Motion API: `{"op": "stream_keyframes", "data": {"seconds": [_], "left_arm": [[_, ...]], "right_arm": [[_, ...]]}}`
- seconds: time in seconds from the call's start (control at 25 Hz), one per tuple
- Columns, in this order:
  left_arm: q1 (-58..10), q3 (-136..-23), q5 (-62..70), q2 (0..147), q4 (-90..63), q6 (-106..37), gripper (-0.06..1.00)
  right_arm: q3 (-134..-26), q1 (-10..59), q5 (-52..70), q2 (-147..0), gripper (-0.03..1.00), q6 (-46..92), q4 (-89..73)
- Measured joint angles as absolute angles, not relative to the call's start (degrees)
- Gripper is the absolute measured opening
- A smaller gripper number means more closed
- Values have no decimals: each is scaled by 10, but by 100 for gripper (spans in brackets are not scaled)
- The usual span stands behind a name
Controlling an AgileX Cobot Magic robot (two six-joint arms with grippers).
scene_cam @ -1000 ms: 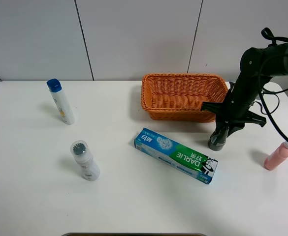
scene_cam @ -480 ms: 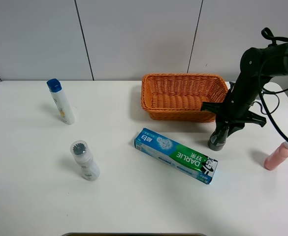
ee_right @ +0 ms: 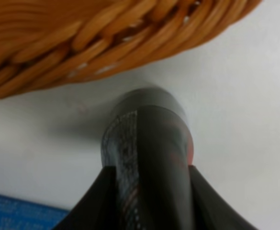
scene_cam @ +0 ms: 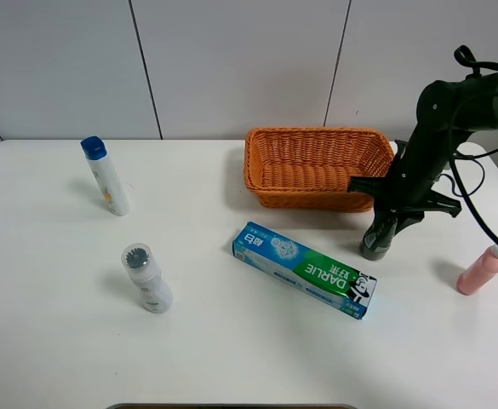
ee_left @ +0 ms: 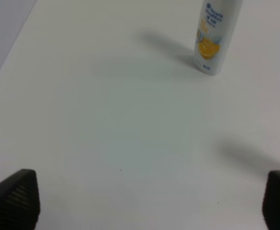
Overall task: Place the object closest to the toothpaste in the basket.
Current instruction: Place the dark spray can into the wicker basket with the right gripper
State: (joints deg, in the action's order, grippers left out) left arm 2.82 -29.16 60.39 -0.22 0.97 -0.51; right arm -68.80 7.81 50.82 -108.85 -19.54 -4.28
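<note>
The blue and green toothpaste box (scene_cam: 304,268) lies flat in front of the orange wicker basket (scene_cam: 312,200). A dark bottle (scene_cam: 374,245) stands tilted just right of the box, close to the basket's front right corner. My right gripper (scene_cam: 388,220) is shut on this bottle from above. In the right wrist view the fingers (ee_right: 94,201) flank the bottle (ee_right: 147,139), with the basket wall (ee_right: 82,38) behind it and a corner of the toothpaste box (ee_right: 15,213) beside it. My left gripper (ee_left: 147,203) is open and empty over bare table.
A white bottle with a blue cap (scene_cam: 106,176) stands at the far left and also shows in the left wrist view (ee_left: 214,36). A white bottle with a grey cap (scene_cam: 146,278) stands at the front left. A pink bottle (scene_cam: 481,270) stands at the right edge.
</note>
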Motion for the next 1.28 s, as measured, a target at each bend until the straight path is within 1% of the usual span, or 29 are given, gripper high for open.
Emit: {"op": "stream_keyframes", "data": {"seconds": [0.36, 0.76, 1.08, 1.28], "left_arm": [[28, -292, 604, -2, 10, -5, 94], [28, -292, 604, -2, 10, -5, 94], [28, -292, 604, -2, 10, -5, 94], [28, -292, 604, -2, 10, -5, 94]], "right_arm": [[-688, 78, 529, -1016, 32, -177, -43], [-688, 78, 544, -903, 32, -146, -45], [-688, 78, 522, -846, 32, -110, -47], [-688, 78, 471, -846, 32, -78, -63]]}}
